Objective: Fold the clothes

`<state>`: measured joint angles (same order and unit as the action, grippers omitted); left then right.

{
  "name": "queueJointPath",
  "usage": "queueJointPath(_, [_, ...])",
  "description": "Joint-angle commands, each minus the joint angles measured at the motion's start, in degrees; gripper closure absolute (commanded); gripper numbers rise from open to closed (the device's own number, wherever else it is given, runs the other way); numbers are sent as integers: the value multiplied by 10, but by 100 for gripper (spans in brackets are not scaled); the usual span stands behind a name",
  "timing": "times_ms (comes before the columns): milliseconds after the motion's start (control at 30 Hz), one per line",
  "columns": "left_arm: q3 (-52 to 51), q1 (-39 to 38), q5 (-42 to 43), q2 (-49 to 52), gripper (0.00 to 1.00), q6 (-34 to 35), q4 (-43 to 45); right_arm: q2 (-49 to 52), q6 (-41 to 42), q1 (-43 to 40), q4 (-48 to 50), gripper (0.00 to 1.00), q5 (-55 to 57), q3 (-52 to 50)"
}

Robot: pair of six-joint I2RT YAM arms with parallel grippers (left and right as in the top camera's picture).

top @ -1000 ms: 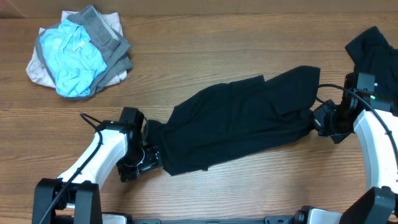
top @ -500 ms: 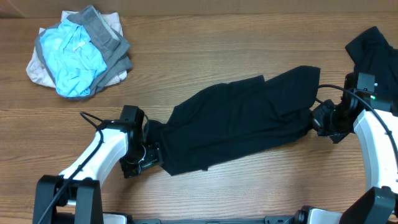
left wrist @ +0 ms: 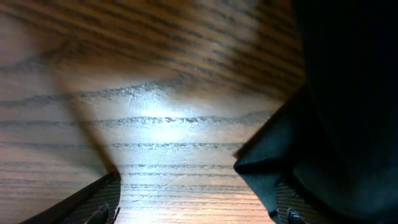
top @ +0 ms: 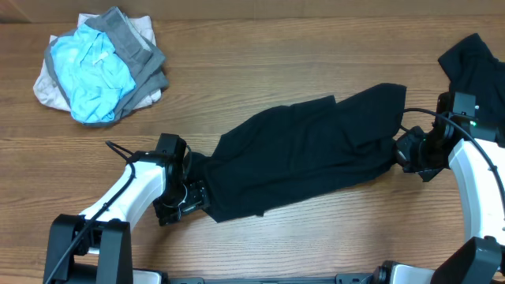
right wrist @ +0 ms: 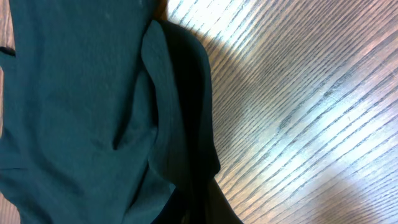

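The plain black garment lies in a long bunched band slanting from lower left to upper right across the table. My left gripper is at its lower left end. In the left wrist view the fingers are wide apart on bare wood, and a corner of the garment lies under the right finger. My right gripper is at the garment's right end. In the right wrist view the cloth gathers into the jaws, whose tips show at the bottom edge.
A light-blue, grey and beige bundle sits at the back left. Another black garment lies at the right edge behind the right arm. Bare wooden table lies behind the garment.
My left arm has shifted slightly right, toward the garment's lower left end. The garment and the right arm have not visibly moved.
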<state>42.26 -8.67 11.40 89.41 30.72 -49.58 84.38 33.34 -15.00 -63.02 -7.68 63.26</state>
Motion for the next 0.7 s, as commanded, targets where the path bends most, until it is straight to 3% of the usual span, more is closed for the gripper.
queueJointPath(0, [-3,-4,7,20,17,4,35,-10,-6,-1,1,95,-3,13])
queueJointPath(433, [-3,-47,60,80,21,28,107,-10,-6,-1,-8,95,-6,13])
queueJointPath(667, [-3,-72,47,103,30,47,111,-10,-8,-1,-9,95,-6,13])
